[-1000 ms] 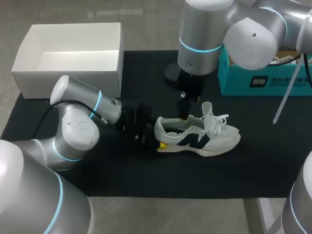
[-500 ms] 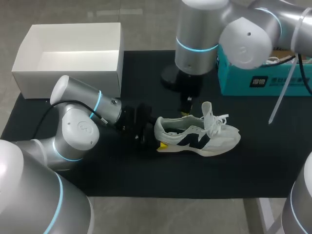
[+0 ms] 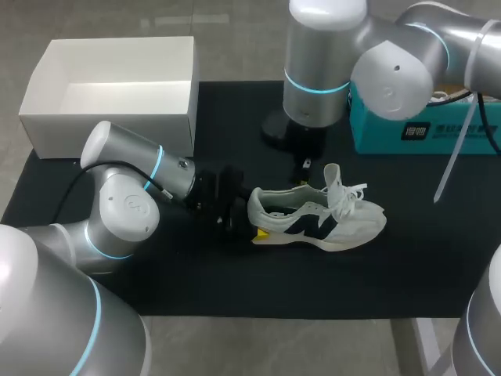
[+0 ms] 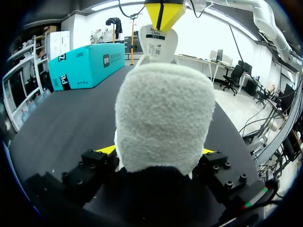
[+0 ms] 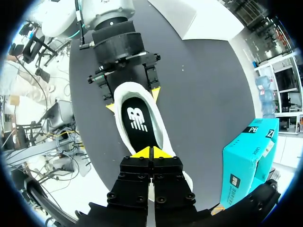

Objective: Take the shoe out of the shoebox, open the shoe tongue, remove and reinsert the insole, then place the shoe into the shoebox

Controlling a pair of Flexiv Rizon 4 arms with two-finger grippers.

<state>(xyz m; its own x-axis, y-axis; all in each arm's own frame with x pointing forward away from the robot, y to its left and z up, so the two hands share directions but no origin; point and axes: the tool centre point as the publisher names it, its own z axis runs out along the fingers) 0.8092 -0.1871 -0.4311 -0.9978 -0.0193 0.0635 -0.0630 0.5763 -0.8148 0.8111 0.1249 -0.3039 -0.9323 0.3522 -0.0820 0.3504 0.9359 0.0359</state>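
White lettering lines the teal box [image 4: 87,64]; a logo marks the insole [image 5: 138,124] ahead of the right jaws; the tongue label [image 4: 158,45] bears small print.

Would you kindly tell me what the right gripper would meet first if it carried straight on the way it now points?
Most likely the shoe. The right gripper points down at the front of its opening, so it should meet the tongue or the black insole first. Depth is unclear.
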